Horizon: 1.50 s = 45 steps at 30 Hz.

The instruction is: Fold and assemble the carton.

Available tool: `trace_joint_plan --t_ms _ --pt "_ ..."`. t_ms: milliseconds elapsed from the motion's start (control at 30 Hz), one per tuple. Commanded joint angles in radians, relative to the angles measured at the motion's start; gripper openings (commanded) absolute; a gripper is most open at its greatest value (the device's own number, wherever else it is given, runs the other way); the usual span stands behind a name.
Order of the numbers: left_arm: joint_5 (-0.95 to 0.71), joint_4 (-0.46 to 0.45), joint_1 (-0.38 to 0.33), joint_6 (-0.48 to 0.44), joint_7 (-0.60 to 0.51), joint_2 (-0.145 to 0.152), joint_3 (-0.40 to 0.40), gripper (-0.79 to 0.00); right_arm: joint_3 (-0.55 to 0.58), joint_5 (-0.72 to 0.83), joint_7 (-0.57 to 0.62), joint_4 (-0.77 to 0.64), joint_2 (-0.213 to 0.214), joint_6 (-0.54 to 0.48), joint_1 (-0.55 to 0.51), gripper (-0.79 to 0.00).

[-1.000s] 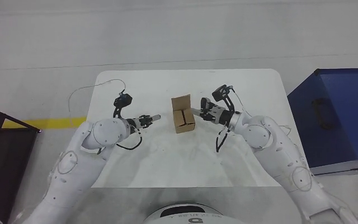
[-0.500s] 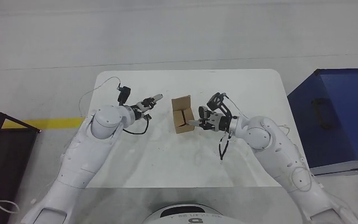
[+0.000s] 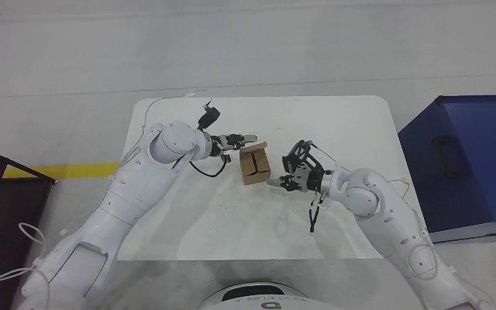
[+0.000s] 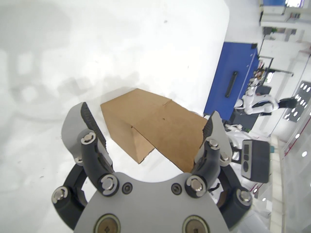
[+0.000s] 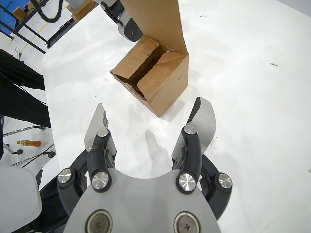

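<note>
A small brown carton (image 3: 254, 164) stands near the middle of the white table (image 3: 232, 225). In the right wrist view the carton (image 5: 167, 78) has two inner flaps folded in with a gap between them, and one large flap standing up. My left gripper (image 3: 249, 140) is at the carton's far side by that raised flap, open, with the carton (image 4: 155, 127) spanning the space between its fingers (image 4: 85, 122). The left gripper's finger (image 5: 128, 29) shows behind the flap. My right gripper (image 3: 275, 184) is open just off the carton's near right corner, apart from it (image 5: 150, 110).
A blue bin (image 3: 457, 163) stands on the floor off the table's right side, also in the left wrist view (image 4: 230, 83). A dark frame (image 3: 19, 201) stands off the left side. Bare tabletop lies in front of the carton.
My left arm has swung from the table's left part over to the carton's far flap. My right gripper has drawn back from the carton's right side to its near right corner.
</note>
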Motion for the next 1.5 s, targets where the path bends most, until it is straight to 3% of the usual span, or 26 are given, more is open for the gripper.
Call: trace_joint_plan --t_ms 0,333,1000,1467 --pt "0.018 0.000 0.000 -0.025 -0.037 0.002 0.007 0.000 0.003 -0.001 0.000 -0.003 0.001 0.005 -0.003 -0.166" --pt "0.080 -0.013 0.004 -0.034 -0.084 0.004 0.032 0.000 0.001 0.030 -0.048 0.005 -0.003 -0.008 0.020 -0.234" --pt "0.077 0.025 -0.008 -0.061 -0.093 -0.014 0.057 0.000 -0.093 -0.018 -0.106 0.083 -0.028 -0.042 0.109 -0.243" --pt "0.035 0.065 -0.009 -0.093 -0.133 -0.022 0.054 0.000 -0.123 -0.032 -0.126 0.136 -0.040 -0.025 0.141 -0.348"
